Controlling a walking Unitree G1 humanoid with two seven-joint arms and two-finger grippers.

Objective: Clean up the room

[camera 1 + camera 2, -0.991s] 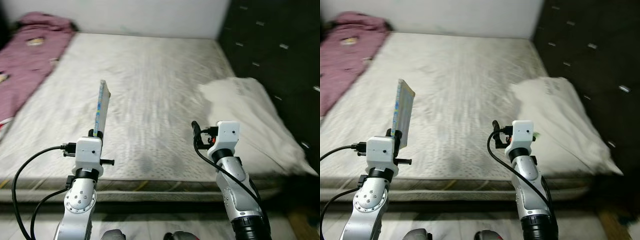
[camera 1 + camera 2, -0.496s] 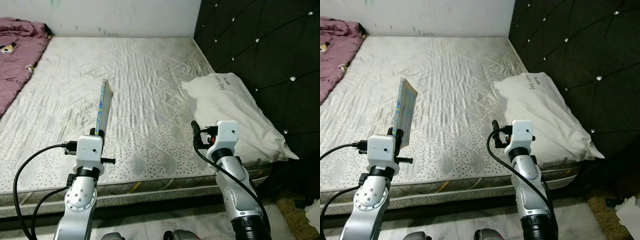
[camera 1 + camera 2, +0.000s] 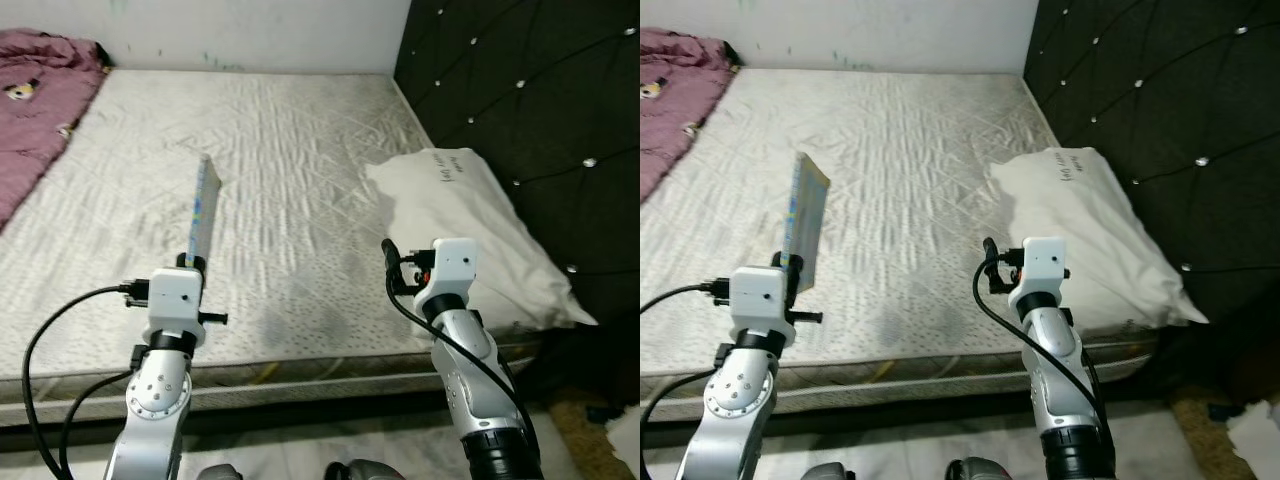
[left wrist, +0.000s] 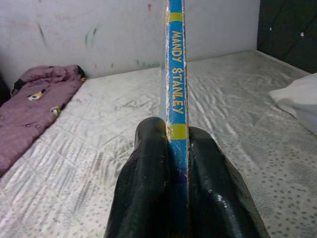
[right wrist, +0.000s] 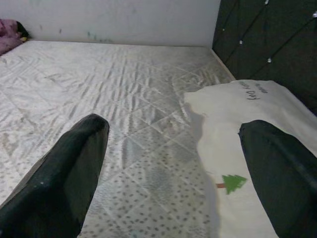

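Blue-spined, the thin book stands upright, pinched in the left gripper; it should stay vertical while carried. The right gripper gapes empty above the mattress.

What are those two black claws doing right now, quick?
Left gripper: closed on a thin blue-spined book, held upright.
Right gripper: open, holding nothing, above the white quilted mattress.
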